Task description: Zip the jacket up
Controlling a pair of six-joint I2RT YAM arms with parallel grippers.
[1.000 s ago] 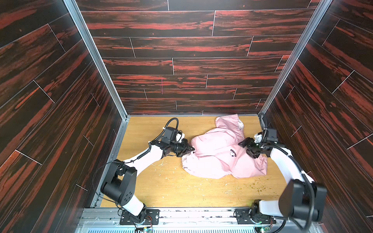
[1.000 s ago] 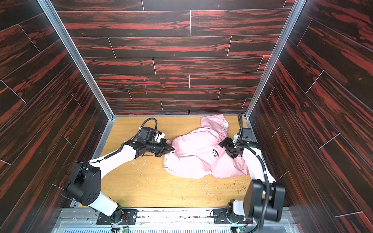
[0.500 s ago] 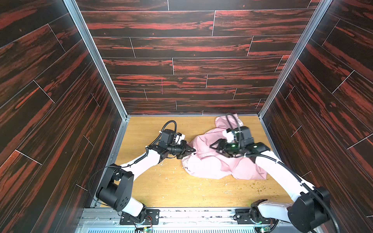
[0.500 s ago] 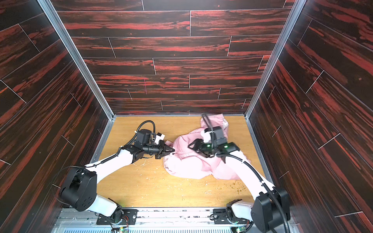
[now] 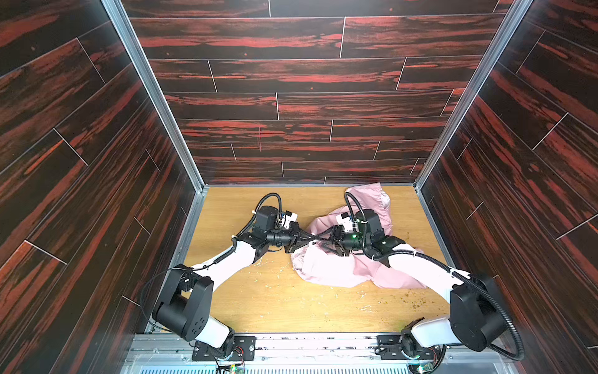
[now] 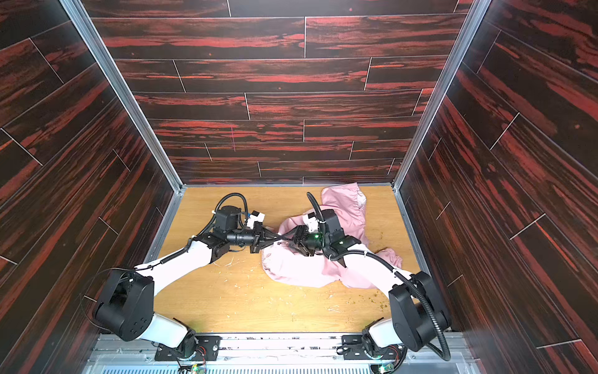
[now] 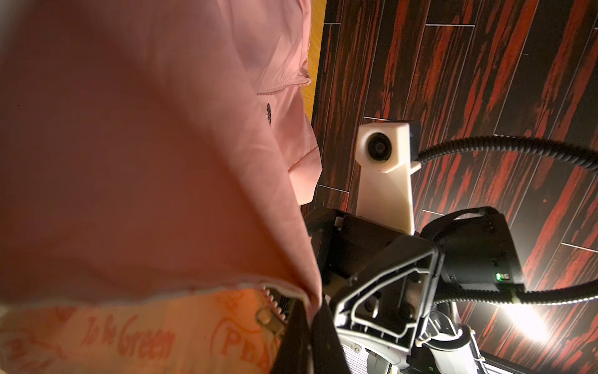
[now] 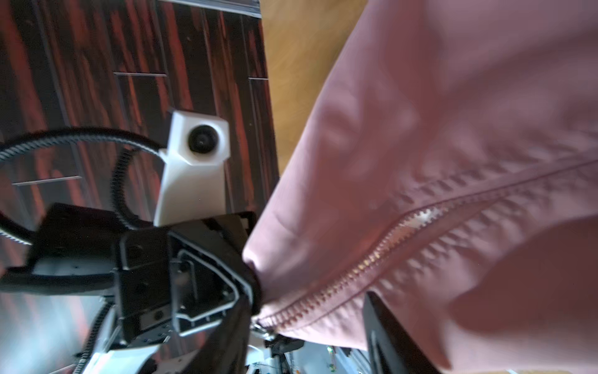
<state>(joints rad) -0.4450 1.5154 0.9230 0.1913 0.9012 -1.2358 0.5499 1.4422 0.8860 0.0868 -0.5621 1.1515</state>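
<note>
Two grippers meet tip to tip near the centre of the bench, at the left-hand edge of the jacket. L gripper: fingers together, clamped on the hem corner beside the zip slider. R gripper: fingers apart, with fabric and zip teeth lying between them. Jacket lies crumpled over the bench's right half, with one part reaching the far edge.
</note>
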